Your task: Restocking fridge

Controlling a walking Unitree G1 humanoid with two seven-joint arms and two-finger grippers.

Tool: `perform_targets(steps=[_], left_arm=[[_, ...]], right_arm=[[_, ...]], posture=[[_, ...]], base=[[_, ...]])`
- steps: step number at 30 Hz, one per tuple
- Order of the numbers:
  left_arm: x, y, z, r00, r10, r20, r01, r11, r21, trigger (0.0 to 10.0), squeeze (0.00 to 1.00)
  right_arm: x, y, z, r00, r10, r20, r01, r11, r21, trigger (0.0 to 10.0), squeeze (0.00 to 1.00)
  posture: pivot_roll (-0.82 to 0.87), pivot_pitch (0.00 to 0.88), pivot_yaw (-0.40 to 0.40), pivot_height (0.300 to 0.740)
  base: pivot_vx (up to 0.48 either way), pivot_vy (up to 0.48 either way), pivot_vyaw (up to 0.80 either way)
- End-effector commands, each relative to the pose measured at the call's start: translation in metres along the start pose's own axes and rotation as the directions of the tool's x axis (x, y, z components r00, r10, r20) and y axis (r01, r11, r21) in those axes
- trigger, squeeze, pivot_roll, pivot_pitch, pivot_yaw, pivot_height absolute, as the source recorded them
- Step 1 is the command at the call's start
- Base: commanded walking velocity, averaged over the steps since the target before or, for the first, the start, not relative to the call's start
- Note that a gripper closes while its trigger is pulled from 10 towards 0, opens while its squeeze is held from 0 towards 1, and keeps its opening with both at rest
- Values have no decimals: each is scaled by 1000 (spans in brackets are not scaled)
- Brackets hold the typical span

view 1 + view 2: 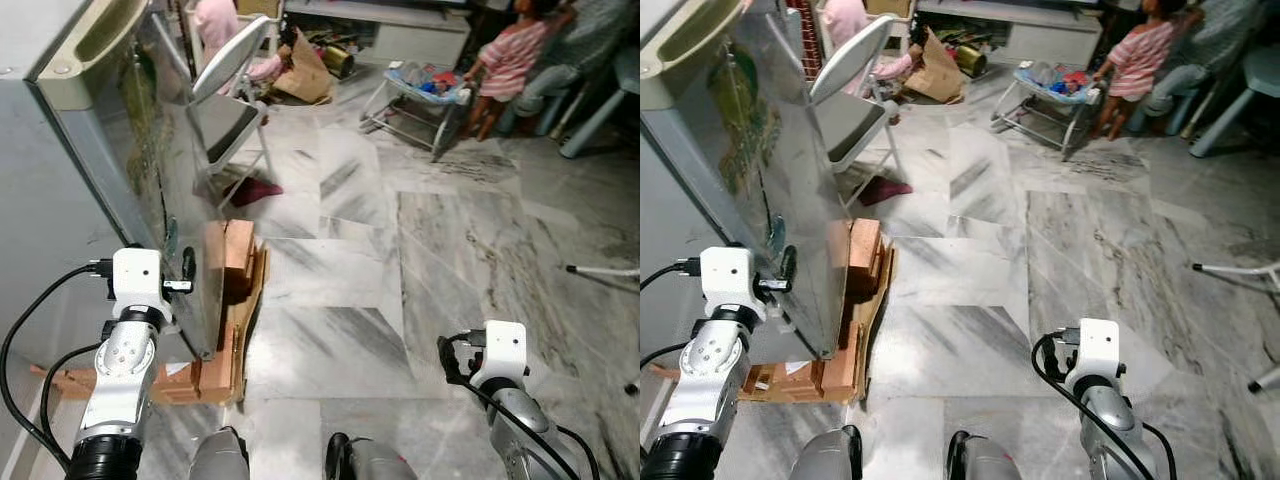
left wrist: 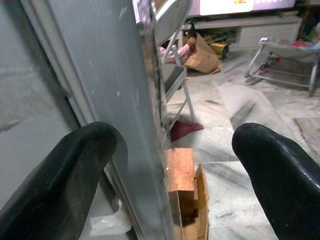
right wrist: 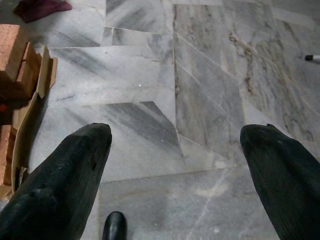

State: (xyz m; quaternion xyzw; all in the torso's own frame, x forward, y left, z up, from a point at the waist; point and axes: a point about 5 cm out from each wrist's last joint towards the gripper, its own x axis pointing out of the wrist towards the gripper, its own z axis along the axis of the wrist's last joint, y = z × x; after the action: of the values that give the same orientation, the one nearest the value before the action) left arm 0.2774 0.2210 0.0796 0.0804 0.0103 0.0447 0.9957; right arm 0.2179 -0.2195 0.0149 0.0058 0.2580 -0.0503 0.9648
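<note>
The fridge [image 1: 60, 210] stands at my left, its shiny silver door [image 1: 150, 150] reflecting the room, with a recessed handle [image 1: 100, 40] near the top. My left gripper [image 2: 175, 145] is open at the door's side edge. In the left wrist view one finger lies on the grey side and the other on the room side of that edge [image 2: 150, 125]. I cannot tell whether a finger touches the door. My right gripper [image 3: 180, 145] is open and high over the bare marble floor [image 3: 150, 80], holding nothing.
Bricks [image 1: 237, 255] and cardboard [image 1: 245, 330] sit under the fridge's front corner. A folding chair [image 1: 225, 90] stands just beyond the door with a maroon cloth [image 1: 255, 190] at its foot. Farther back are a baby bouncer [image 1: 420, 85], a person in a striped top [image 1: 505, 60] and a paper bag [image 1: 305, 75].
</note>
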Motion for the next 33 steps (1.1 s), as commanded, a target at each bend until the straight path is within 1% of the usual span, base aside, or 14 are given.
perform_targets(steps=[1, 4, 6, 7, 11, 13, 15, 19, 20, 23, 26, 27, 29, 33], left_arm=[[1, -3, 4, 1000, -9, 19, 9, 1000, 9, 10000, 0], [0, -2, 3, 1000, 15, 11, -15, 999, 29, 10000, 0], [0, 2, 1, 999, 52, 0, -52, 997, 54, 10000, 0], [0, 5, 0, 997, 71, -9, -71, 997, 37, 10000, 0], [-7, 1, -1, 999, 41, -5, -41, 999, 8, 10000, 0], [-16, -7, -4, 1000, 4, -12, -4, 1000, 0, 10000, 0], [-19, -11, -6, 1000, -13, -12, 13, 1000, -16, 10000, 0], [-19, -18, -4, 999, -47, 5, 47, 998, -50, 10000, 0], [-15, -23, 0, 997, -75, 22, 76, 995, -64, 10000, 0], [-6, -27, 5, 995, -97, 40, 99, 993, -67, 10000, 0], [8, -25, 9, 996, -79, 48, 81, 996, -49, 10000, 0], [16, -24, 12, 996, -75, 53, 77, 996, -45, 10000, 0], [18, -24, 13, 996, -75, 55, 78, 996, -45, 10000, 0], [35, -19, 17, 997, -62, 54, 63, 998, -26, 10000, 0]], right_arm=[[-1, 0, 3, 1000, 5, 1, -5, 1000, -22, 10000, 0], [0, 2, 3, 1000, 12, -2, -12, 1000, -26, 10000, 0], [0, 3, 4, 1000, 18, 1, -18, 999, -28, 10000, 0], [1, 4, 6, 1000, 21, 12, -21, 999, -27, 10000, 0], [1, 4, 8, 999, 28, 22, -27, 999, -26, 10000, 0], [1, 5, 8, 999, 26, 24, -26, 999, -26, 10000, 0], [1, 5, 10, 999, 22, 42, -21, 999, -31, 10000, 0], [2, 7, 17, 996, 13, 92, -9, 999, -39, 10000, 0], [2, 8, 23, 992, 13, 124, -9, 999, -33, 10000, 0], [3, 11, 30, 988, 22, 154, -18, 999, -28, 10000, 0], [3, 14, 33, 985, 45, 165, -38, 998, -44, 10000, 0], [3, 15, 34, 984, 53, 167, -46, 998, -46, 10000, 0], [2, 16, 34, 984, 56, 167, -49, 998, -47, 10000, 0], [0, 14, 31, 984, 55, 168, -47, 998, -53, 10000, 0]], posture=[[53, 125, -72, 740], [55, 125, -71, 740], [54, 125, -70, 740], [54, 125, -68, 740], [56, 127, -64, 740], [60, 128, -63, 740], [63, 129, -64, 740], [66, 126, -68, 740], [65, 124, -70, 740], [62, 123, -72, 740], [53, 122, -73, 740], [46, 122, -75, 740], [44, 123, -75, 740], [32, 126, -75, 740]], base=[[0, 0, 0], [0, 0, 0], [0, 0, 0], [0, 0, 0], [0, 0, 0], [0, 0, 0], [0, 0, 0], [0, 0, 0], [0, 0, 0], [0, 0, 0], [0, 0, 0], [0, 0, 0], [0, 0, 0], [0, 0, 0]])
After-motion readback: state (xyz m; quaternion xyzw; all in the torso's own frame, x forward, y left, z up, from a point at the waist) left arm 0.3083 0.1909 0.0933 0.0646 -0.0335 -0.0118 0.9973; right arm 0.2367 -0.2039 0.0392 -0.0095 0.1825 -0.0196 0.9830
